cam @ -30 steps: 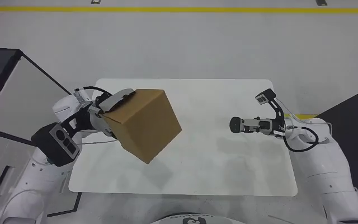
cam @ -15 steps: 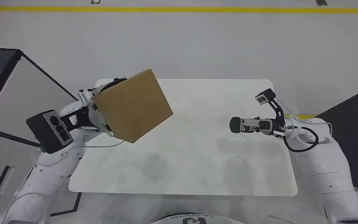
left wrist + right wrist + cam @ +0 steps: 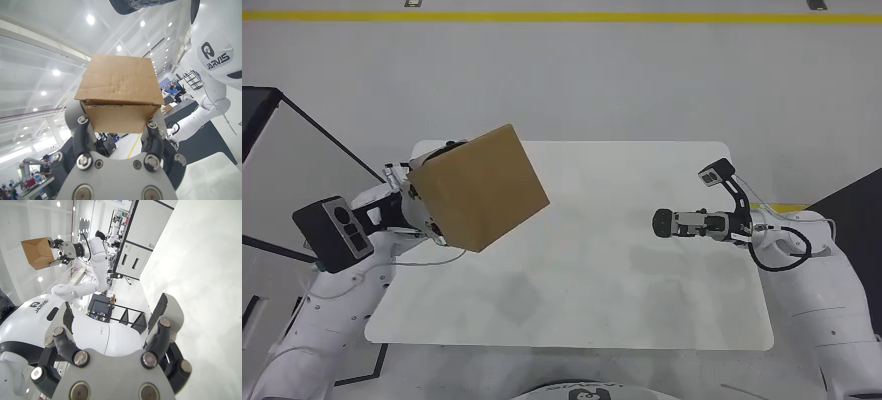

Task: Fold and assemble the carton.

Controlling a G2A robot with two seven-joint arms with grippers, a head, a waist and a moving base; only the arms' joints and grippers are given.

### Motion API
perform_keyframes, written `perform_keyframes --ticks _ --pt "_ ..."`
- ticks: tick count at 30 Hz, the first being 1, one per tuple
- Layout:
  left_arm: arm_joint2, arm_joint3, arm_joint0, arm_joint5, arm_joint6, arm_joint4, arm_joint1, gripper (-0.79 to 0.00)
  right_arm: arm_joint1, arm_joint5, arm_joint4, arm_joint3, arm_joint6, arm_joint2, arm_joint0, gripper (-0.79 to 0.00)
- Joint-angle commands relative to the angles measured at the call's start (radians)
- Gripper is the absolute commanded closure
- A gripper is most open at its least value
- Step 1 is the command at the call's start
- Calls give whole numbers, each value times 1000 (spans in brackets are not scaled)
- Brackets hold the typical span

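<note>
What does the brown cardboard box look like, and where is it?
The brown cardboard box is plain corrugated card, folded into a cube-like shape, with a few creases on its faces. One flap seam shows a thin gap with a wavy cut edge. It hangs tilted in the air above the left end of the white table, not touching it. The left gripper clamps it with a finger on each of two opposite sides.

Bright ceiling lamps [image 3: 90, 19], soft shadows (wrist views bend at edges).
</note>
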Motion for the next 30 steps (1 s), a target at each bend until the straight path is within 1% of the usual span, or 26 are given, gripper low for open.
perform_keyframes --ticks 1,6,8,11,17,20,23,27,30 --pt "-3 4 4 -7 -12 11 0 0 0 0 0 0 0 0 0 -785" --pt "-18 25 12 -45 -111 91 6 0 0 0 0 0 0 0 0 -785" --pt "-21 42 26 -62 -143 64 6 0 0 0 0 0 0 0 0 -785" --pt "-34 70 37 -60 -188 25 5 0 0 0 0 0 0 0 0 -785" --pt "-34 70 37 -60 -188 25 5 0 0 0 0 0 0 0 0 -785" --pt "-25 78 39 -60 -264 -2 2 0 0 0 0 0 0 0 0 -785" --pt "-4 120 20 -101 -339 -43 -3 0 0 0 0 0 0 0 0 -785" --pt "34 210 -21 -122 -391 -92 -15 0 0 0 0 0 0 0 0 -785" --pt "81 287 -55 -155 -410 -123 -27 0 0 0 0 0 0 0 0 -785"
